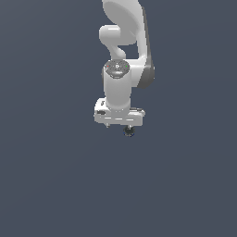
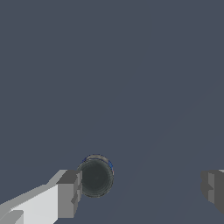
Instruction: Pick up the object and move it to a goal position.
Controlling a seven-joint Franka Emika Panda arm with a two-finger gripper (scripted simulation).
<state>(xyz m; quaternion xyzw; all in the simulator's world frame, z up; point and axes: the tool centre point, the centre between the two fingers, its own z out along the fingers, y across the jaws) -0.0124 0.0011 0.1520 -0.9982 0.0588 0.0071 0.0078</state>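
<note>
Object-fetching is at the approach stage: a white Panda arm [image 1: 124, 55] hangs over a plain slate-blue worktop [image 1: 51, 185], its pincer [image 1: 119, 125] lowered to the small dark object [image 1: 129, 132]. In the exterior view the object sits at about five o'clock from the pincer's white body, just under its lower edge; whether it rests on the surface or is already clear of it cannot be told from either picture.

The wrist view shows the pincer [image 2: 140, 187] spread wide, gripping nothing. One grey fingertip [image 2: 69, 192] stands just beside the object [image 2: 95, 177], close enough that contact can't be ruled out, while the other fingertip [image 2: 213, 186] is well apart at the far side of the gap. The object is therefore badly off-centre between the jaws.

Judged from this, the grasp is not yet made. The next move likely calls for closing the fingers squarely on the object, perhaps after a small sideways shift, before any lift toward the goal, which no picture shows.

Seen close, the object is a near-black, roundish lump with a faint bluish rim.
</note>
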